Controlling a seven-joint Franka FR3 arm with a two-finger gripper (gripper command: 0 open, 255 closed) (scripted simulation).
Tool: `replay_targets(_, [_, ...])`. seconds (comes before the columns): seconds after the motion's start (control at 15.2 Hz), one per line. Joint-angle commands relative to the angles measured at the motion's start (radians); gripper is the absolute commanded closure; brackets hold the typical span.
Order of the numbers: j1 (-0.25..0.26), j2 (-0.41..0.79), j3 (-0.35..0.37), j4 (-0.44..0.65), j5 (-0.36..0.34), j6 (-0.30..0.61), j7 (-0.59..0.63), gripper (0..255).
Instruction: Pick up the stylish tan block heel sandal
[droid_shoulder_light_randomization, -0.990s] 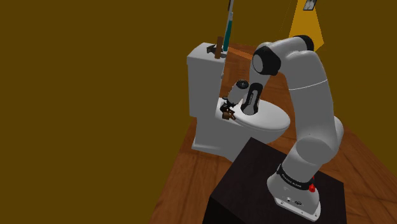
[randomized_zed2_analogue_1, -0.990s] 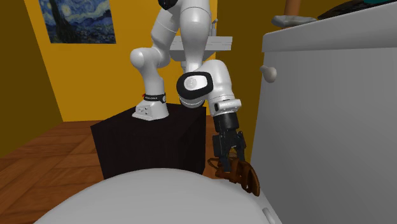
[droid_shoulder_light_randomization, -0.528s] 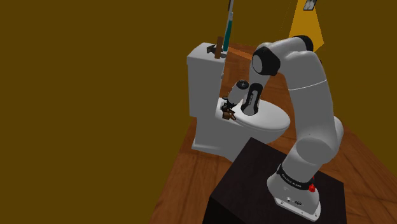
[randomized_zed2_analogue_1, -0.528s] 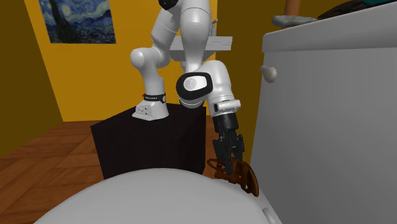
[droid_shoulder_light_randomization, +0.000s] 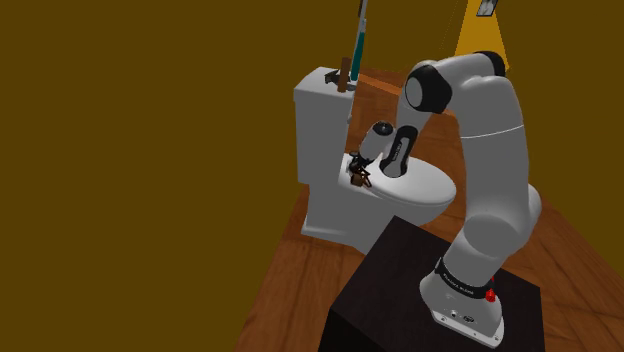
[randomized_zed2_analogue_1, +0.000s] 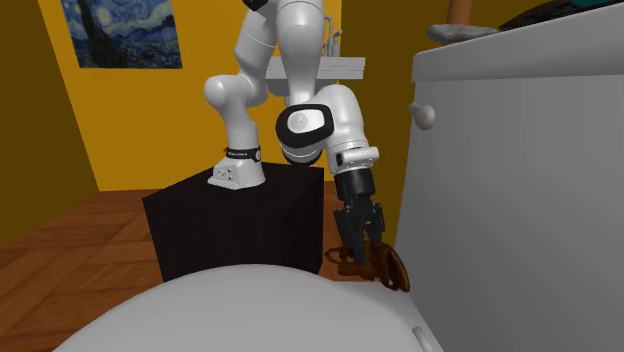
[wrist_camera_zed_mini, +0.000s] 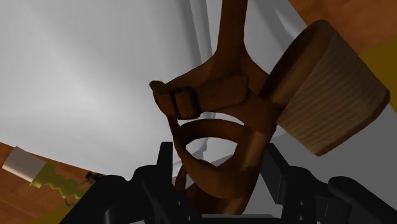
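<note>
The gripper (randomized_zed2_analogue_1: 366, 248) is open wide at the brown sandal (randomized_zed2_analogue_1: 386, 270), its black fingers (wrist_camera_zed_mini: 278, 170) standing apart on either side of the looped straps. The sandal is at the back of the white toilet lid (randomized_zed2_analogue_1: 230, 310), just beside the tank (randomized_zed2_analogue_1: 500, 180); whether it touches the lid cannot be told. The wrist view shows its buckled strap (wrist_camera_zed_mini: 197, 98) and pale, wood-grained block heel (wrist_camera_zed_mini: 334, 89). A dark band (randomized_zed2_analogue_1: 241, 155) around the arm's base carries writing too small to read. A swirling night-sky painting (randomized_zed2_analogue_1: 120, 30) hangs on the yellow wall (randomized_zed2_analogue_1: 60, 110).
</note>
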Motion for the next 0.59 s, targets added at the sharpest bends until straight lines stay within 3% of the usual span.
replay_targets(0.0, [-0.033,-0.045,0.038,-0.008,-0.01,-0.037,-0.015,255])
replay_targets(0.53, [-0.175,-0.191,0.2,-0.046,0.026,-0.158,-0.126,255])
